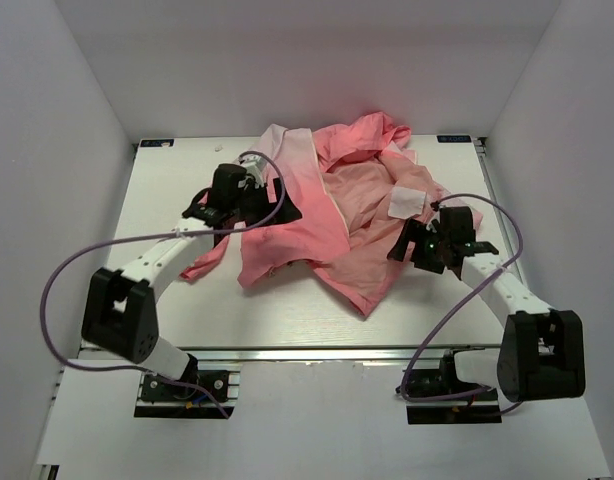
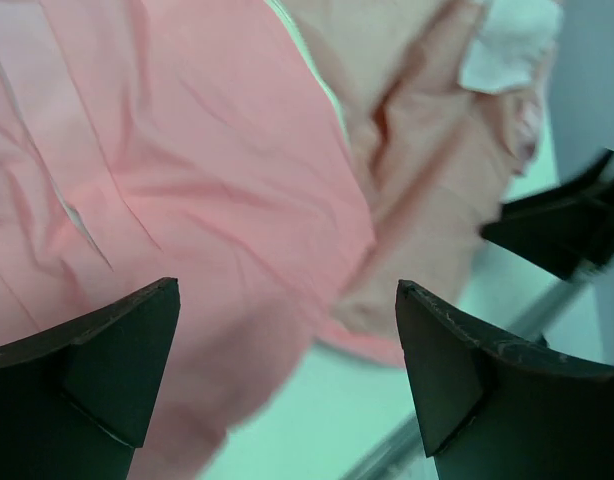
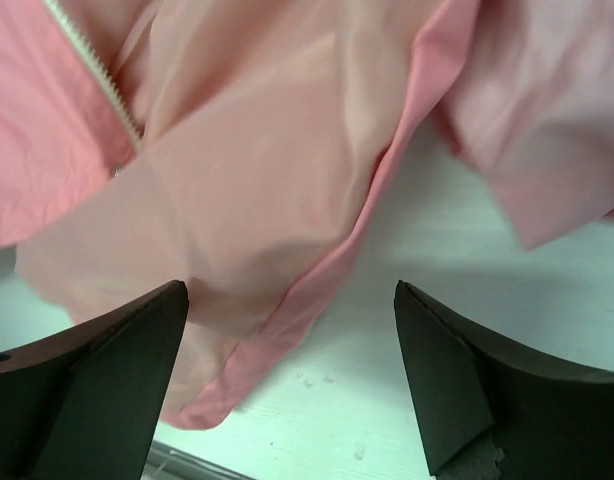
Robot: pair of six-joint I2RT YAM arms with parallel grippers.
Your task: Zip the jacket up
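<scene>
Coral pink fading to pale pink, the thin, crumpled hooded jacket [image 1: 327, 210] lay heaped on the white tabletop [image 1: 287, 315], spreading from the centre toward 12 o'clock in the overhead view. Its front lay open with the paler lining turned up, and a white rectangular label [image 1: 408, 201] showed on the cloth toward 2 o'clock.

Our left claw [image 1: 272, 207] sat over the jacket's 9 o'clock side. From its own wrist camera we saw this claw [image 2: 287, 300] released, fingers wide apart with nothing between them and coral cloth beneath. Our right claw [image 1: 409, 245] stood at the jacket's 3 o'clock edge. It too was released [image 3: 291, 300], above a fold of pale lining and bare tabletop.

A white toothed zipper [image 3: 95, 75] ran along the cloth toward 10 o'clock in that wrist view, only one row of teeth visible. We could not tell whether either claw touched the fabric.
</scene>
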